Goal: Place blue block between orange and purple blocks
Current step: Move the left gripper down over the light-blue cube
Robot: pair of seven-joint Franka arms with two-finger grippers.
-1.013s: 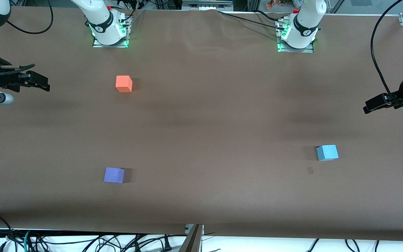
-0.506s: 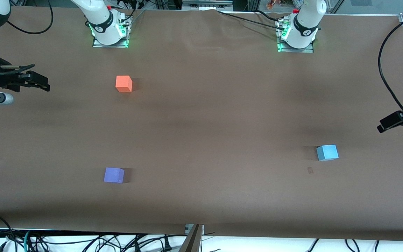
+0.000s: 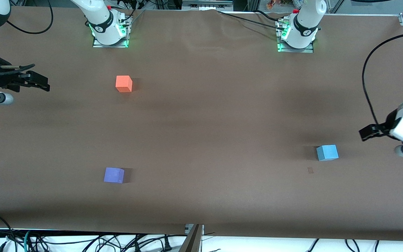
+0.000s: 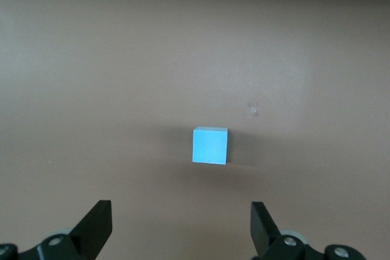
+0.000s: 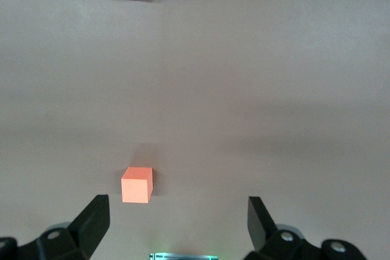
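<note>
Brown tabletop (image 3: 201, 115): my left tool (image 3: 366, 133) has swung in, jaws wide and empty, still high above the table, off toward the blue block's 2 o'clock. Pickup looks next; orange block (image 3: 124, 83) and purple block (image 3: 113, 175) untouched. Right tool (image 3: 42, 83) waits, wide open, empty.

You have a brown table (image 3: 201, 122) carrying three cubes, all well apart. Blue block (image 3: 327, 152) lies toward the left arm's end, near the left gripper (image 3: 369, 133). Orange block (image 3: 124, 83) sits near the right arm's base; purple block (image 3: 114, 175) lies nearer the front camera.
</note>
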